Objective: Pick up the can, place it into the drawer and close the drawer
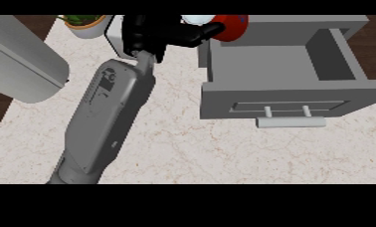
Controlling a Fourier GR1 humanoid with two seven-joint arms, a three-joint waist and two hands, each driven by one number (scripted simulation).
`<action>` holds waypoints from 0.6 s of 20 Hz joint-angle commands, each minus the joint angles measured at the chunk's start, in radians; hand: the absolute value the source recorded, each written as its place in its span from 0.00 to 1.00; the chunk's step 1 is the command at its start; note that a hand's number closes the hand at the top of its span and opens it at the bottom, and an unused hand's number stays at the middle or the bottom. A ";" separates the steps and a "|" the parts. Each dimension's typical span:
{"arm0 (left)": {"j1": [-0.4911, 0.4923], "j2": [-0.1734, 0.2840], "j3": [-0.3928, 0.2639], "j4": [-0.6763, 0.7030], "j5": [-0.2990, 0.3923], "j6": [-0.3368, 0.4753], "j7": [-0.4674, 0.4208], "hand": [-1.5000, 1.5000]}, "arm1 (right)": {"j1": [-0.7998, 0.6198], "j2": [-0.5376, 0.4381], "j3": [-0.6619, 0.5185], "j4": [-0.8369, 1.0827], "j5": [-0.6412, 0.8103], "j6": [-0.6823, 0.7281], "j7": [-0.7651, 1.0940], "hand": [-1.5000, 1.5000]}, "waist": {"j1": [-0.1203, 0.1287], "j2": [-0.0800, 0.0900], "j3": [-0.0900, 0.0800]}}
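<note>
Gripping the red can [232,27], left hand [158,34] fingers curled, over the open drawer [275,64]

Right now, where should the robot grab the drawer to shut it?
Grip the pale grey bar handle on the front of the open grey drawer, coming from the near side. The bar lies crosswise on two short posts and sticks out past the front, so fingers could curl round it. The black robot hand is busy holding the round red can by the drawer's far corner.
</note>
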 commanded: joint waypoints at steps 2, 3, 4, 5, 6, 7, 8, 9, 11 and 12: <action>-0.100 -0.001 -0.069 0.063 0.024 0.105 0.007 1.00 | -0.021 0.021 0.020 -0.041 -0.005 -0.033 0.052 0.00 | -0.003 0.000 0.000; -0.113 -0.001 -0.074 0.056 0.032 0.111 0.015 1.00 | -0.050 -0.035 -0.017 0.010 -0.023 -0.032 0.056 0.00 | -0.001 0.000 0.000; -0.185 -0.001 0.003 0.159 0.033 0.067 -0.014 1.00 | 0.006 -0.021 -0.036 -0.004 -0.057 0.023 0.032 0.00 | -0.012 0.002 0.000; -0.207 -0.001 -0.052 0.205 0.081 0.104 -0.056 1.00 | -0.051 -0.008 0.010 0.014 0.009 0.003 0.027 0.00 | -0.014 0.004 0.000; -0.226 -0.001 -0.055 0.215 0.060 0.133 -0.019 1.00 | -0.005 -0.017 -0.045 0.041 -0.036 0.045 -0.003 0.00 | -0.016 0.002 0.001; -0.220 -0.001 -0.133 0.198 0.098 0.183 -0.043 1.00 | -0.020 -0.030 -0.028 -0.033 -0.048 -0.003 0.060 0.00 | -0.018 0.002 0.000; -0.241 -0.001 -0.103 0.198 0.093 0.155 -0.023 1.00 | 0.028 0.021 0.078 -0.015 0.057 -0.023 -0.053 0.00 | -0.014 0.001 0.001; -0.278 -0.001 -0.085 0.314 0.131 0.129 -0.127 1.00 | -0.086 -0.034 0.018 0.004 0.007 -0.060 0.057 0.00 | -0.020 0.008 0.000; -0.310 -0.001 -0.098 0.329 0.153 0.144 -0.086 1.00 | -0.060 -0.012 0.020 -0.019 0.003 -0.037 0.053 0.00 | -0.015 0.004 0.000; -0.355 -0.001 -0.112 0.319 0.161 0.193 -0.035 1.00 | -0.005 -0.006 -0.010 -0.032 -0.038 0.006 0.034 0.00 | -0.021 0.002 0.001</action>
